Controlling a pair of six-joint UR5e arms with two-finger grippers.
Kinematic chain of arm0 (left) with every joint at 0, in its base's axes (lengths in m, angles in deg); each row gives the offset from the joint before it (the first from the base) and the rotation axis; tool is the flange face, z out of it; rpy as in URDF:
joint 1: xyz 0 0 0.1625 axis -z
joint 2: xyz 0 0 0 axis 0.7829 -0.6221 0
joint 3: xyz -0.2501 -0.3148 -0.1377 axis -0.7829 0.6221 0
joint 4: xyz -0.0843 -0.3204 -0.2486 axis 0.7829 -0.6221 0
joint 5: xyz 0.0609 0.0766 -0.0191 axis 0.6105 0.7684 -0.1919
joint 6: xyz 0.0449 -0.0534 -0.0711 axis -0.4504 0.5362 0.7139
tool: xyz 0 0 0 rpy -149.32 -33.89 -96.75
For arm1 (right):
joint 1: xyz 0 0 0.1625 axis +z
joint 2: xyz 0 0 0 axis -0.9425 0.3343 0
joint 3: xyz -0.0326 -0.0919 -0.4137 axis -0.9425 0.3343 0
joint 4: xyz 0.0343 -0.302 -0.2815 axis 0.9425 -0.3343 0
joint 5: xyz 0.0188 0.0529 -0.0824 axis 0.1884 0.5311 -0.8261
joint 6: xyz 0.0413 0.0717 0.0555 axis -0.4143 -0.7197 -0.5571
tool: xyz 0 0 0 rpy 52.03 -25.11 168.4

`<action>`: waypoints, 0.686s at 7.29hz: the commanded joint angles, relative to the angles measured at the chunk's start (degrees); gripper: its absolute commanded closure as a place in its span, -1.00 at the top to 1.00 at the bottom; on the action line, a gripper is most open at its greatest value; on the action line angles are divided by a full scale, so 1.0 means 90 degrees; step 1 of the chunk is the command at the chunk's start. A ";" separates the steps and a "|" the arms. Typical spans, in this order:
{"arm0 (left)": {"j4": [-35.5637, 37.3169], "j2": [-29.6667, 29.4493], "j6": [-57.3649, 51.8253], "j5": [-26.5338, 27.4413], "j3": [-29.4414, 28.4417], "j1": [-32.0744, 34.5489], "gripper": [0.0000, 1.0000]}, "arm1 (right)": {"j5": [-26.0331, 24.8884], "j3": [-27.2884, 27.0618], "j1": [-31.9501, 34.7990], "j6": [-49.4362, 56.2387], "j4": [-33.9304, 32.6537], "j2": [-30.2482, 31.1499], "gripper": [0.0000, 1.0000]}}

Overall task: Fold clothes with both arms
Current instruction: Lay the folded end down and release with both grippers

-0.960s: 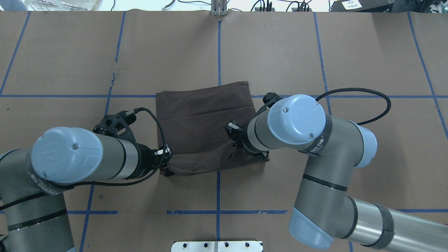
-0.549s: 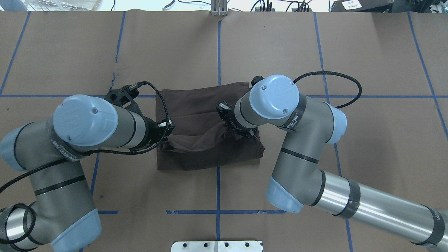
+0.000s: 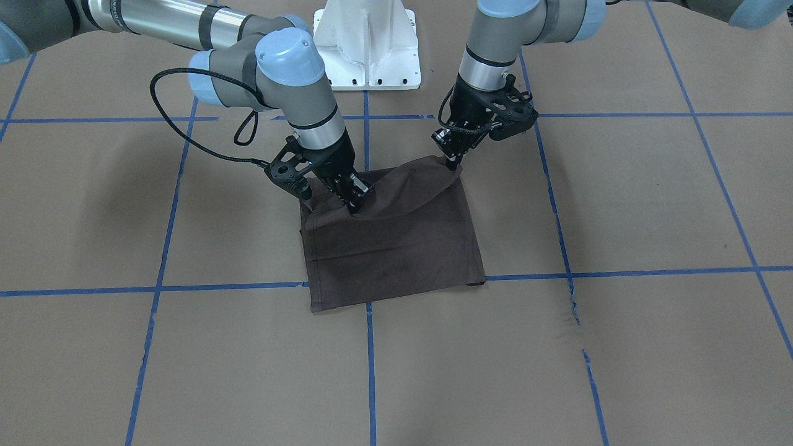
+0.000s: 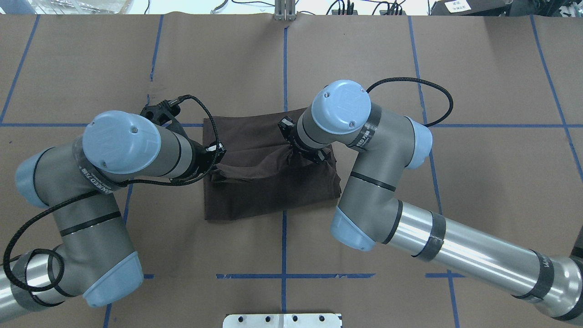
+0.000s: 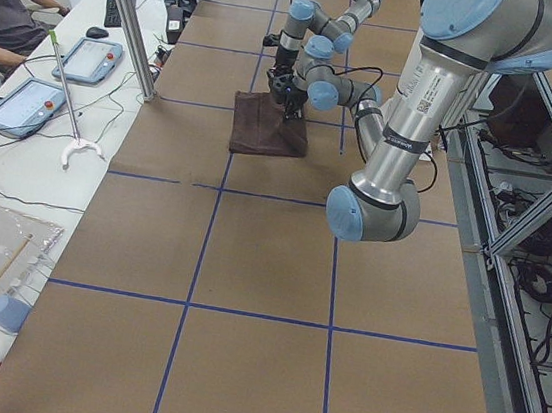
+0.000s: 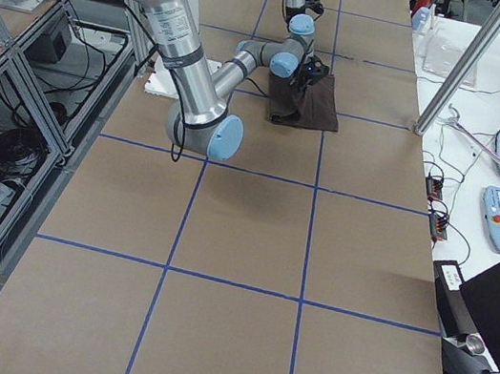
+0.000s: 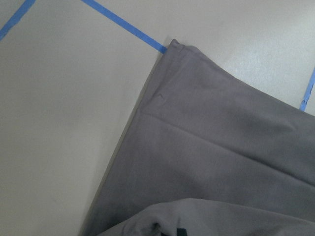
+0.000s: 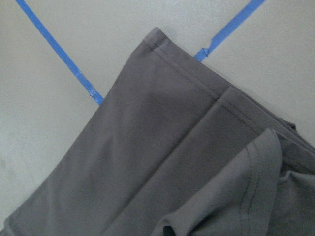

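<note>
Gripping dark brown T-shirt (image 3: pixel 396 248) at two pts along one edge, w/ both pincers clamped on cloth. At L gripper (image 3: pixel 455 162): shut tight on a corner of that edge, corner lifted off table (image 3: pixel 619 204), fabric drawn to a peak under the fingertips. At R gripper (image 3: pixel 354 204): likewise closed on a pinch of fabric, set a bit inward from the garment's other side, w/ wrinkles fanning out from the grip. Between the two: held edge sagging in a shallow curve, raised over approx. the garment's middle per overhead view, so lifted layer doubled above the flat one. As for rest of garment: flat on brown paper approx. mid-table, in a rough rectangle, side farthest from robot lying over a crosswise blue tape line (image 3: pixel 186 288) & straddling the lengthwise centre line. In L wrist cam: flat lower layer w/ corner touching tape, raised fold at bottom of frame. In R wrist cam: stitched hem corner between two tape ends, lifted hemmed flap at lower right. Behind both arms: white pedestal base (image 3: pixel 367 43). Off R arm's wrist: black cable (image 3: pixel 179 133) looping free above table. Which face of garment up: cannot tell.
</note>
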 commanded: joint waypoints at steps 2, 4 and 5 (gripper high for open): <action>-0.1102 -0.1048 -0.1226 -0.0025 -0.2609 0.1239 1.00 | 0.0049 0.2406 0.0709 0.0645 0.0021 -0.1544 0.98; -0.1545 -0.1159 -0.2557 -0.0054 -0.3515 0.2229 1.00 | 0.0437 0.3184 0.1325 0.1495 0.0420 -0.1637 1.00; -0.1711 -0.1178 -0.2621 -0.0074 -0.3586 0.2251 1.00 | 0.0604 0.3225 0.1454 0.1615 0.0441 -0.1637 1.00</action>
